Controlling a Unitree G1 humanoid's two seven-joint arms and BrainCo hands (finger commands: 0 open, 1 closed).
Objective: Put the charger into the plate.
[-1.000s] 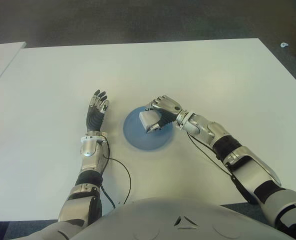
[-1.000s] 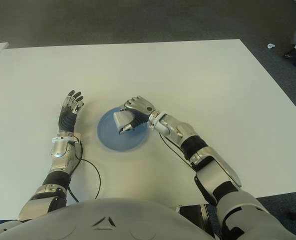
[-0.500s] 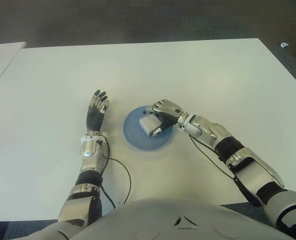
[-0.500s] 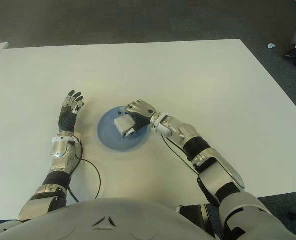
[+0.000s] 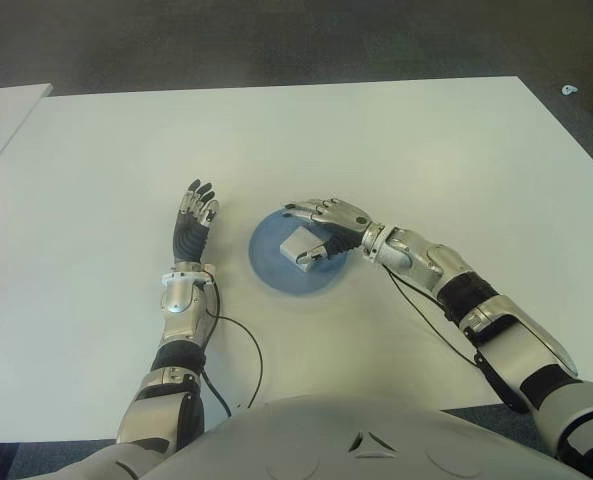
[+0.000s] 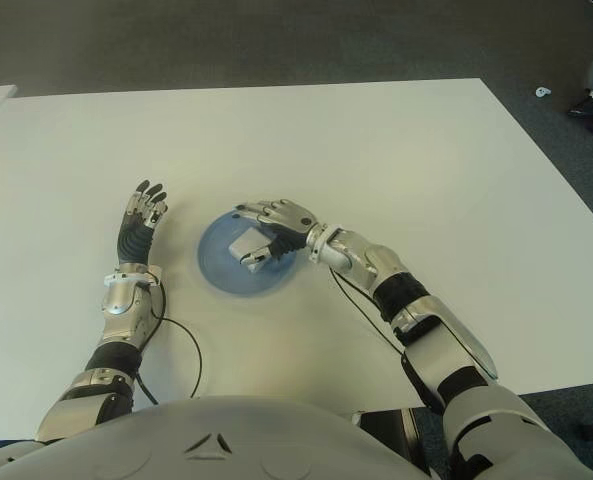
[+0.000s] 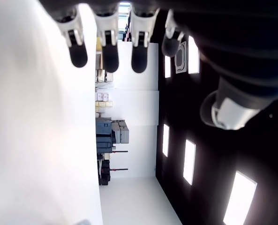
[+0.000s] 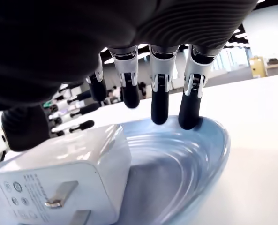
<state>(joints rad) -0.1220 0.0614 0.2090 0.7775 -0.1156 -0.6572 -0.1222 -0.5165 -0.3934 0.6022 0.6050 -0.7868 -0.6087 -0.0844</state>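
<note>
While the white charger (image 8: 59, 178) sits inside the blue plate (image 5: 271, 270) on the white table (image 5: 396, 140), prongs facing the wrist camera, the right hand (image 5: 328, 219) hovers over it with fingers (image 8: 190, 101) extended and apart, holding nothing; thumb just beside the charger. Left hand (image 5: 193, 222) shows left of the plate, well apart, fingers straight and spread, empty.
</note>
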